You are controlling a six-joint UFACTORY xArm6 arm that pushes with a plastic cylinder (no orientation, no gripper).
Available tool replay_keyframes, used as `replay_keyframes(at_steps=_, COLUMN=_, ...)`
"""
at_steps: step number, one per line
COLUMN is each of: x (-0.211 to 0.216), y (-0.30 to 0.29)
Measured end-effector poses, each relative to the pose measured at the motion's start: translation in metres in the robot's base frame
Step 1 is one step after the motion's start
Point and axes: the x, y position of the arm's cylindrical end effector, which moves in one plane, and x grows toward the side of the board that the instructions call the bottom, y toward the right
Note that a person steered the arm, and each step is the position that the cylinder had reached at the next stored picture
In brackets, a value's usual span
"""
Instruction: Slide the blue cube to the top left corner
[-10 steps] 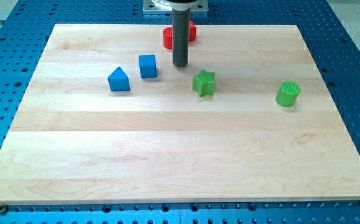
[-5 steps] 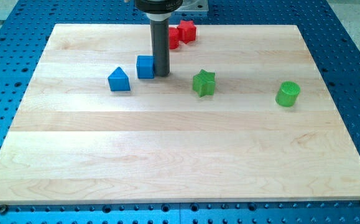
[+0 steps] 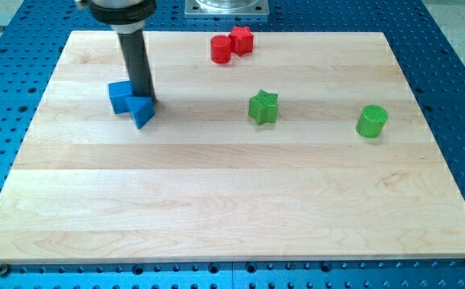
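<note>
On the pale wooden board (image 3: 216, 193), my tip (image 3: 143, 98) holds nothing and presses against the right side of the small blue cube (image 3: 120, 97), which sits in the board's upper left part, short of the corner. A blue triangular block (image 3: 141, 111) touches the cube's lower right. A green star block (image 3: 263, 107) lies well apart.
</note>
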Motion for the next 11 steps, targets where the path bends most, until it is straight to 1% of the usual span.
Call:
replay_keyframes(at_steps=1, x=0.027, y=-0.008)
replay_keyframes(at_steps=2, x=0.068, y=-0.021)
replay_keyframes(at_steps=3, x=0.027, y=-0.030)
replay_keyframes(at_steps=4, x=-0.034, y=-0.028)
replay_keyframes(at_steps=5, x=0.000, y=-0.028)
replay_keyframes(at_steps=6, x=-0.012, y=-0.054)
replay_keyframes(at_steps=7, x=-0.063, y=-0.058)
replay_keyframes(at_steps=8, x=-0.098, y=-0.058)
replay_keyframes(at_steps=9, x=-0.059, y=-0.062)
replay_keyframes(at_steps=10, x=-0.047, y=-0.094)
replay_keyframes(at_steps=11, x=-0.064, y=-0.109)
